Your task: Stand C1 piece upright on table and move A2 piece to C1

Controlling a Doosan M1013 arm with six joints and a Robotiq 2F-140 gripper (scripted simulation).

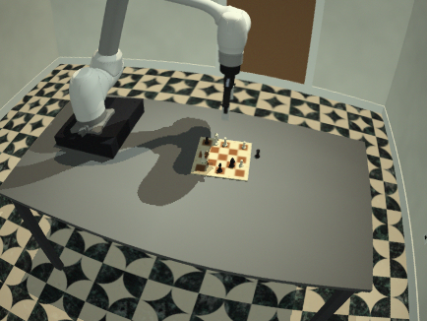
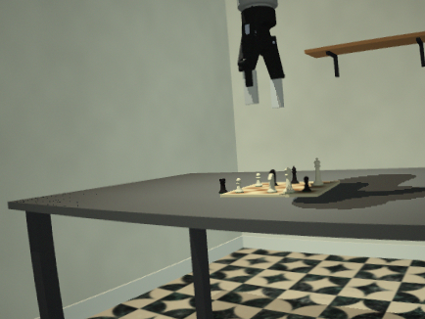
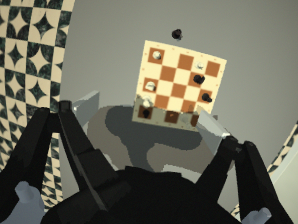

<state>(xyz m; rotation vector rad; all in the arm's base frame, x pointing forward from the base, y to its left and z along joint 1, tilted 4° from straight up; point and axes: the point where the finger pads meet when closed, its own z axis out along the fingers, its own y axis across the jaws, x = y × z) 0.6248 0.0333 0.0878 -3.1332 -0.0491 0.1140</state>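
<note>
One black piece [image 1: 257,154] is standing on the table [image 1: 295,222] just beside the board [image 1: 244,175], probably C1's. My gripper [image 2: 264,100] is hanging wide open and empty high above. Remaining: carrying A2's piece to C1; labels unreadable.

A matt dark-grey table [image 1: 275,231] carries a wood-toned board [image 1: 222,160]; the arm [image 1: 110,30] has a smooth, glossy white shell, its gripper [image 2: 264,100] matt black with pale pads, above a polished tiled floor [image 1: 162,288].
</note>
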